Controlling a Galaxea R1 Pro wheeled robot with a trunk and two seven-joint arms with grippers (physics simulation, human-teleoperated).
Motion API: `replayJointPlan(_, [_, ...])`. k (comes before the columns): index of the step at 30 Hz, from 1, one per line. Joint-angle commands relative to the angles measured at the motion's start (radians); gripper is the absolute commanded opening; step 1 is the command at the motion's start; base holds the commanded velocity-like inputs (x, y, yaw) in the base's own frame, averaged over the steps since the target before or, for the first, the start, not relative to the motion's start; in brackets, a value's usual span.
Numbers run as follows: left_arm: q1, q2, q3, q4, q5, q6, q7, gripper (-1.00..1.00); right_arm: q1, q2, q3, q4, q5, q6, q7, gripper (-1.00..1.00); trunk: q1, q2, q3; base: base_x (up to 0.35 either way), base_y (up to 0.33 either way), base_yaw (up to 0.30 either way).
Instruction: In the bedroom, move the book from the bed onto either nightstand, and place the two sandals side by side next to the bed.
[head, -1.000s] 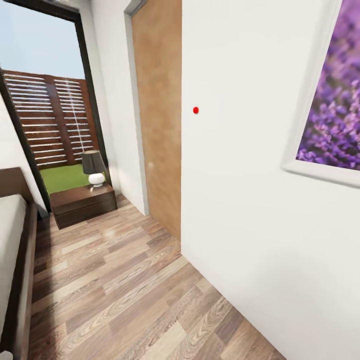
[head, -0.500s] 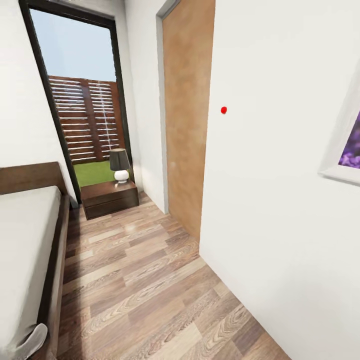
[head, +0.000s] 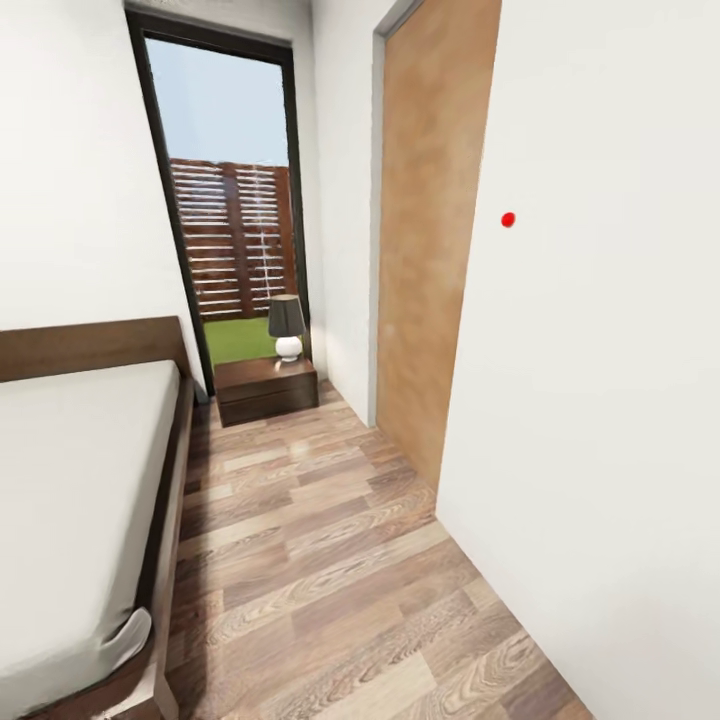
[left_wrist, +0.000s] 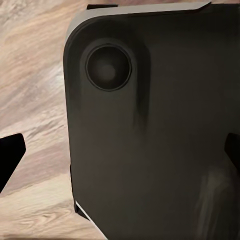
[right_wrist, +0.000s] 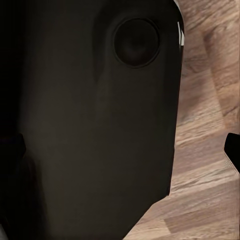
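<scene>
Head view, L to R: the bed (head: 70, 500) fills the lower left – pale grey mattress on a dark brown frame, flat headboard (head: 90, 347) against the white wall. Mattress top looks bare where visible. Just past the headboard corner stands the nightstand (head: 268, 392), low dark brown, w/ a small lamp (head: 286, 327) on top – dark shade, white round base. Behind it a tall dark-framed window (head: 225, 200) shows grass & a brown slatted fence. Wood-plank floor (head: 330, 560) runs between bed and the right-hand wall. Further right a tan wooden door (head: 430, 240), then white wall (head: 600, 400) w/ a small red dot (head: 508, 219).

Left wrist view: dark rounded robot body panel (left_wrist: 160, 130) close up, plank floor beside it; dark fingertips (left_wrist: 10, 155) of the left gripper (left_wrist: 120, 155) sit at opposite frame edges, so spread wide apart, nothing between them.

Right wrist view: similar dark panel (right_wrist: 95, 120) over plank floor; right gripper (right_wrist: 122, 147) fingertip (right_wrist: 232, 147) at one edge, other side lost in the dark – can't tell its state.
</scene>
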Motion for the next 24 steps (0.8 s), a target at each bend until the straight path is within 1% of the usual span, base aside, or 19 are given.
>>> replayJointPlan(1, [0.000,0.000,0.001,-0.001,0.000,0.001,0.000,1.00,0.000,0.000,-0.001,0.000,0.000,0.002,0.002,1.00,0.000,0.000,-0.001,0.000,0.000,0.293])
replayJointPlan(24, [0.000,0.000,0.001,-0.001,0.000,0.001,0.000,1.00,0.000,0.000,-0.001,0.000,0.000,0.001,0.002,1.00,0.000,0.000,-0.001,0.000,0.000,0.294])
